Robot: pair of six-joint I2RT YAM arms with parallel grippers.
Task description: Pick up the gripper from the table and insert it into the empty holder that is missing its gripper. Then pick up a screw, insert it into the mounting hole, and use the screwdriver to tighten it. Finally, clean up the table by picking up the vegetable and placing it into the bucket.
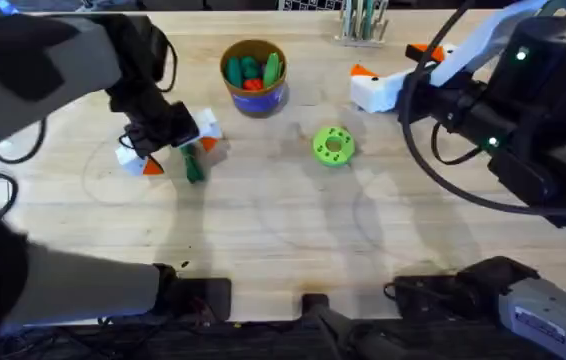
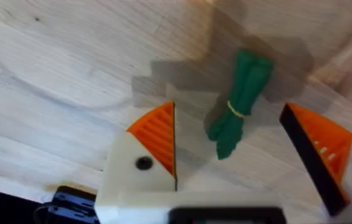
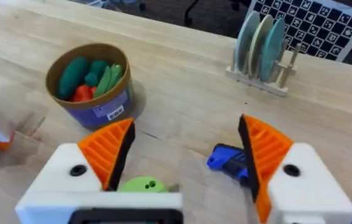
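Your vegetable (image 2: 240,102) is lying flat on the bare wood, in the gap between the left gripper's (image 2: 250,146) two orange fingers (image 2: 157,134), with nothing pinching it. From overhead, the vegetable (image 1: 193,160) is sitting at the left of the table, just under the left gripper (image 1: 168,150), and your left arm is reaching in from the lower left with its wrist tipped down over that spot. Those jaws are spread wide and holding nothing.

The bucket (image 1: 254,75) is standing upright farther back near the middle, well apart from the vegetable, already holding green and red toy pieces. A lime-green disc (image 1: 333,145) is lying to the right of it.

Your right arm is hanging high at the right side, its gripper (image 3: 185,162) pointing across toward the bucket (image 3: 92,84). Its fingers are parted wide and gripping nothing. The blue screwdriver (image 3: 229,160) is lying on the table beyond them.
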